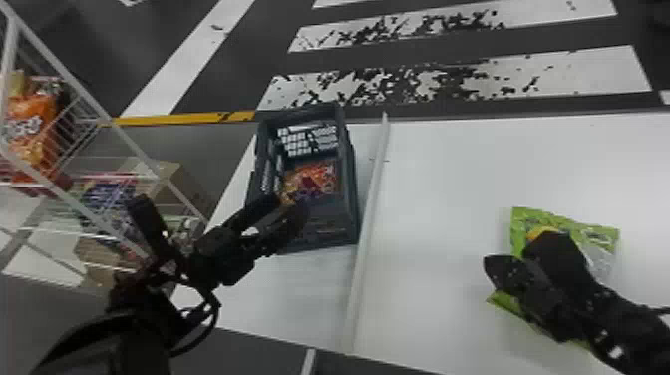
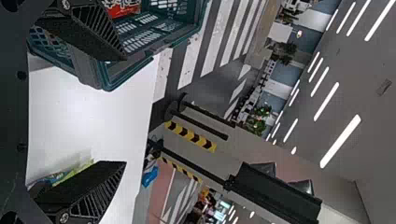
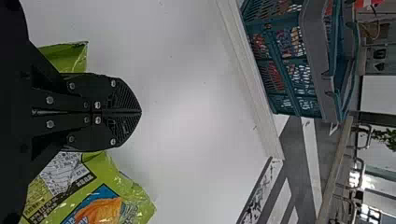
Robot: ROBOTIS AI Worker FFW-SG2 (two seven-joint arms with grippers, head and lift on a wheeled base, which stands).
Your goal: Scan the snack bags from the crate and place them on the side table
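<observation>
The dark crate (image 1: 352, 199) stands at the table's left part with orange-red snack bags (image 1: 319, 174) inside. Over its near left portion is my left gripper (image 1: 290, 207). In the left wrist view, the left gripper (image 2: 124, 111) is open, its fingers wide apart, near the crate (image 2: 88, 74) and a red bag (image 2: 120, 8). A green snack bag (image 1: 593, 237) is held over the white table at right, partly hidden beneath my right gripper (image 1: 498, 269). The right wrist view has the right gripper (image 3: 140, 112) shut on the green bag (image 3: 112, 182).
A raised pale ridge (image 1: 371, 214) runs along the white table (image 1: 448, 169) between crate and green bag. At the far left stands a white wire rack (image 1: 127, 144) holding more snack bags (image 1: 32, 124), with a cardboard box (image 1: 182, 184) behind it.
</observation>
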